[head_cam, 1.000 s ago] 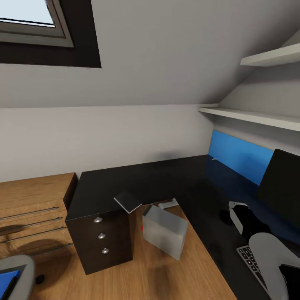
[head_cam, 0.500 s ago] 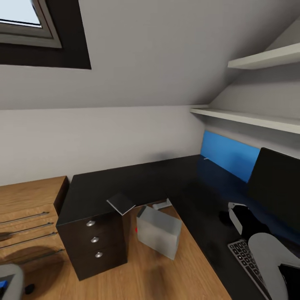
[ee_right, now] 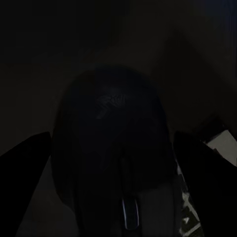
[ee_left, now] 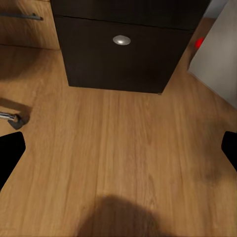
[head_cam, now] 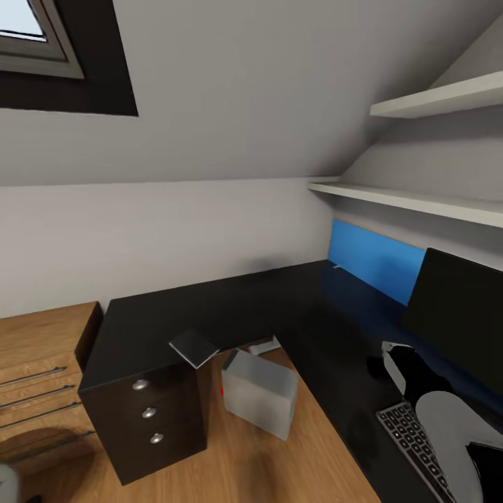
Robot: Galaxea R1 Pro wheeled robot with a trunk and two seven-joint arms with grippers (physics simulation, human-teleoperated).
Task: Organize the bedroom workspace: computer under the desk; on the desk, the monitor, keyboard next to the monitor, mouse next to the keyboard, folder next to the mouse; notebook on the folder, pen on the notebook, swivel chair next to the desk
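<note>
Below, a rounded black mouse point(ee_right: 116, 148), scroll wheel showing.

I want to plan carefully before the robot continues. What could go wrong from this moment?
1. The notebook hangs partly over the edge of the desk, above the drawer unit; a bump could push it off.
2. The computer sits askew on the floor beside that unit, so the base or an arm might hit it.
3. The mouse lies between the fingers of the right gripper in a very dark view; the grip is hard to judge, so it may slip.
</note>
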